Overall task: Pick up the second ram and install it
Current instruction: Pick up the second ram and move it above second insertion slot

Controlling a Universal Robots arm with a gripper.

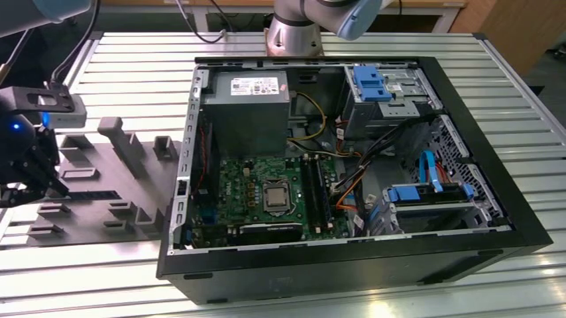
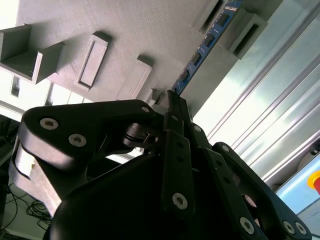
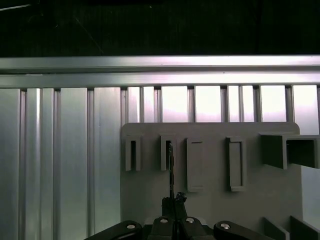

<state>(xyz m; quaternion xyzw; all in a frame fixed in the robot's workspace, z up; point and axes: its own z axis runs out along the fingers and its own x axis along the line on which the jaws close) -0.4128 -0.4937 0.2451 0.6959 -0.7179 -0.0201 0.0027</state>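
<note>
- The gripper (image 1: 49, 185) sits at 9 o'clock in the exterior view, low over a grey fixture plate (image 1: 89, 209) on the slatted metal table (image 1: 132, 79).
- In both wrist views the gripper (image 2: 172, 100) (image 3: 174, 200) is clenched on the near end of the second ram (image 2: 205, 47) (image 3: 171, 165); the fingers meet on the strip with no gap showing.
- The second ram is held on edge above the fixture plate (image 2: 125, 30) (image 3: 210, 205). Its far end is clear of the light grey slotted holders (image 2: 250, 30). In the exterior view the second ram (image 1: 93, 195) appears as a dark strip running from the gripper toward 3 o'clock.
- The first wrist view shows the second ram edge-on as a thin dark line between the gripper and one slotted holder (image 3: 167, 152), with three more holders in the same row.
- An open computer case (image 1: 354, 265) lies on the table at 3 o'clock from the fixture plate, just beside it.
- Inside the computer case, the green motherboard (image 1: 256, 175) carries long black memory slots (image 1: 316, 189) at its 3 o'clock side.
- The arm's base (image 1: 301, 26) stands at 12 o'clock from the computer case.
</note>
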